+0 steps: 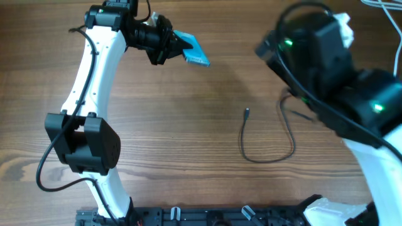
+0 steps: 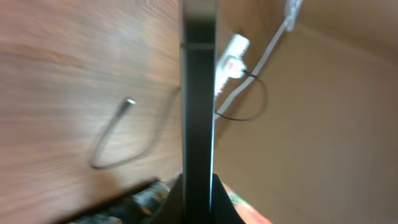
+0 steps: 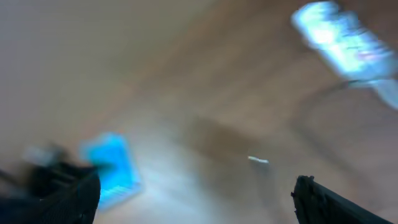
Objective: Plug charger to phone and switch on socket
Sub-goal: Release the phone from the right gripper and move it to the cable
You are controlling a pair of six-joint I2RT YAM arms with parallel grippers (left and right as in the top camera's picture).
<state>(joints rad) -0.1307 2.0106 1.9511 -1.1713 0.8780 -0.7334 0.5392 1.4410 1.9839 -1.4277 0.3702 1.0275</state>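
The left arm rises from its base, bends at the elbow and reaches along the far side of the brown wooden table point(image 1: 188, 132). Its left gripper point(image 1: 178, 45) points right, jaws clamped on one end of the slim turquoise-screened phone point(image 1: 196, 53), which is seen edge-on from the wrist. The right arm hunches over the table's right side, the right gripper point(image 3: 196, 182) spread wide around nothing. The thin black charger cable point(image 1: 270, 158) lies looped between the arms, well apart from the phone, with the white plastic power strip point(image 2: 231, 55) beyond it.
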